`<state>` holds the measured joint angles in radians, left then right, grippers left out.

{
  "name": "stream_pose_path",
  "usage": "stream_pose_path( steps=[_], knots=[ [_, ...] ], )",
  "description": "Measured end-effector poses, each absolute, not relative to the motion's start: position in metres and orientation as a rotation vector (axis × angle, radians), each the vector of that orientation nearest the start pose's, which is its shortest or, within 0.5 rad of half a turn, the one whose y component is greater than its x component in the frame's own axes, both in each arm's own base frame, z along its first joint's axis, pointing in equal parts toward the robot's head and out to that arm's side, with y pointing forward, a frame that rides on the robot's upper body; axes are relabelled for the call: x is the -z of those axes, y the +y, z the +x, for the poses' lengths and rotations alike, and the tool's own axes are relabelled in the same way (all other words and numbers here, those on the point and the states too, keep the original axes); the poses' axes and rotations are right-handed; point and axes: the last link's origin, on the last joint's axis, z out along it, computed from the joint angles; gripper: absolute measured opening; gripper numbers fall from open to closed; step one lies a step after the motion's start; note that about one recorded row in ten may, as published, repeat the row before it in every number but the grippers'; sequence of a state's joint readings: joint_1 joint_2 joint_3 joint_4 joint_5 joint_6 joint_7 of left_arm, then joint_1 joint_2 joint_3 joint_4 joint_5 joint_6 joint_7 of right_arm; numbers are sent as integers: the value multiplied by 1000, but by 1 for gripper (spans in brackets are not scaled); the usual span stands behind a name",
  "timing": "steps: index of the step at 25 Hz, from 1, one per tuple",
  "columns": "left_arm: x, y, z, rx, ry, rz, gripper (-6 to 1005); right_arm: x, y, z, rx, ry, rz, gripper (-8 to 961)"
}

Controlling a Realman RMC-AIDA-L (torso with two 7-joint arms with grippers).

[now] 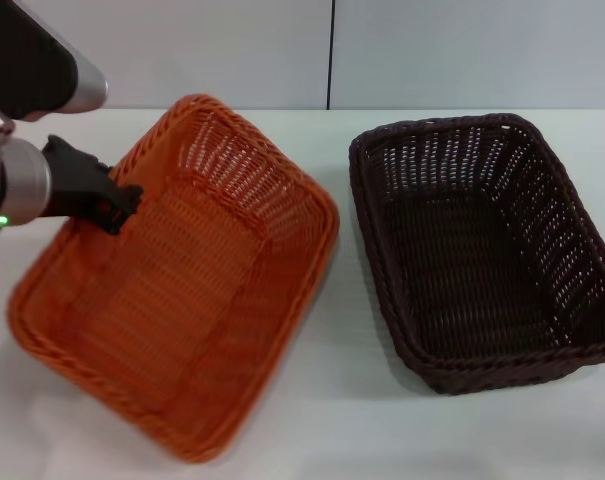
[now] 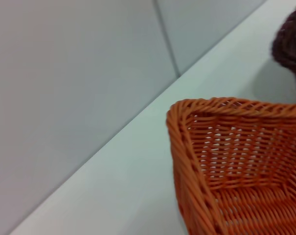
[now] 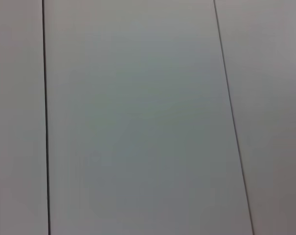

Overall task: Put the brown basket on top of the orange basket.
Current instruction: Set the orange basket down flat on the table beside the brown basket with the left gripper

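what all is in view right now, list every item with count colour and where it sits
orange basket: one, bright orange wicker, on the table's left half, turned at an angle, empty
brown basket: one, dark brown wicker, on the table's right half, apart from the orange one, empty
table: one, white, under both baskets
wall: pale grey panels with dark seams, behind the table
left gripper: one, black, at the orange basket's left rim, reaching just inside
right gripper: not in view; its wrist camera shows only wall
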<state>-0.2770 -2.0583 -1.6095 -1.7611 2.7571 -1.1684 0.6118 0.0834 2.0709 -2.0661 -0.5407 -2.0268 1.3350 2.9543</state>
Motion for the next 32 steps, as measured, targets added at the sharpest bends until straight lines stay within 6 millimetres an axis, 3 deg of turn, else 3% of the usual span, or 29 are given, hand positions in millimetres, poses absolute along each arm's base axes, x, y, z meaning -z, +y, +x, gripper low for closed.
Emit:
stream_pose_path(
  steps=[10,18,23,28,29,32],
  knots=[
    [-78,339,-158,-200,-162,-2436,178,-57,246,371,-610,530,-930,703],
    [-79,338,-149,-182,-71,-2486,167,-55,246,368,-620,529,-932,702],
    [-71,336,-137,-193,109,-2570,169,-54,247,367,-623,530,-934,702],
    [-67,336,-136,-178,130,-2595,173,-54,247,366,-627,527,-938,703],
    [-56,347,-142,-164,102,-2644,174,-54,247,366,-627,527,-938,703],
    [-50,353,-147,-172,73,-2661,176,-54,248,365,-629,527,-940,703]
  ],
)
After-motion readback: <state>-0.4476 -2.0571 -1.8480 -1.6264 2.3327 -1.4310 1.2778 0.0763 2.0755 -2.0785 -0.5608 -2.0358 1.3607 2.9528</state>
